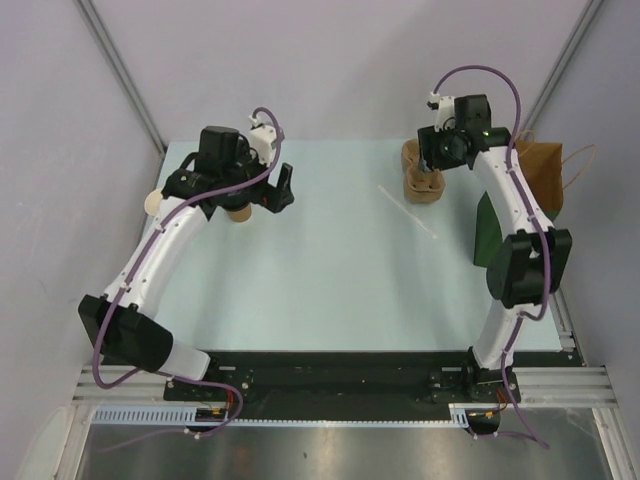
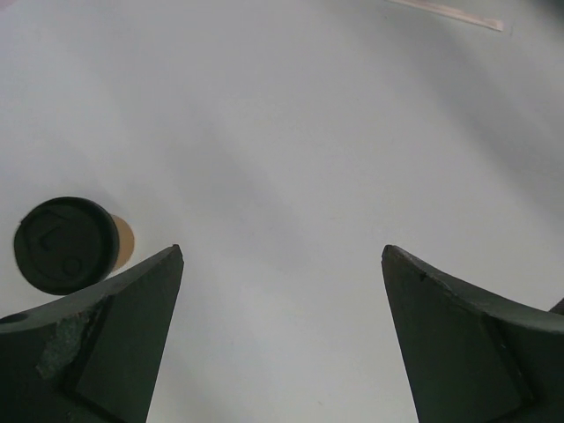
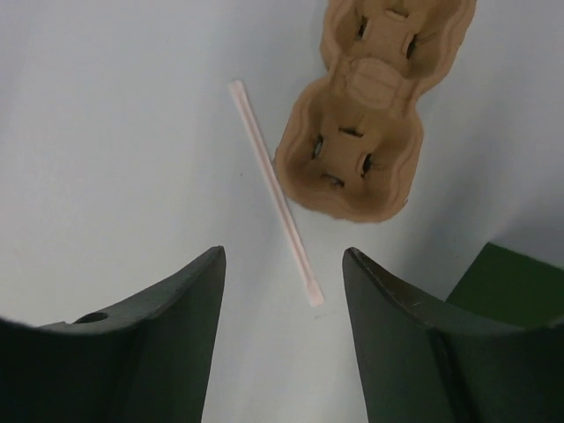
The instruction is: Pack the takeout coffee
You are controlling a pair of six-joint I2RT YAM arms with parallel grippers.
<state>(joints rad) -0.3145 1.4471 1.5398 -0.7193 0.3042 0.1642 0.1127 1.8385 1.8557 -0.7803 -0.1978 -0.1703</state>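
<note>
The takeout coffee [image 2: 66, 245] stands on the bench [image 2: 308, 132] just beside the left hand [image 2: 282, 251], which is wide apart and empty. It is probably light and easily crushed, so a gentle hold around its paper wall seems best.

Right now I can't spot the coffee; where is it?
Left wrist view: the takeout coffee stands at lower left, just outside the open left gripper.

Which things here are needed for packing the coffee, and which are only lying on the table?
Needed:
- coffee cup with black lid
- brown paper bag
- probably the cardboard cup tray

Lying about:
- wrapped straw
- green object
- pale object at the left edge
</note>
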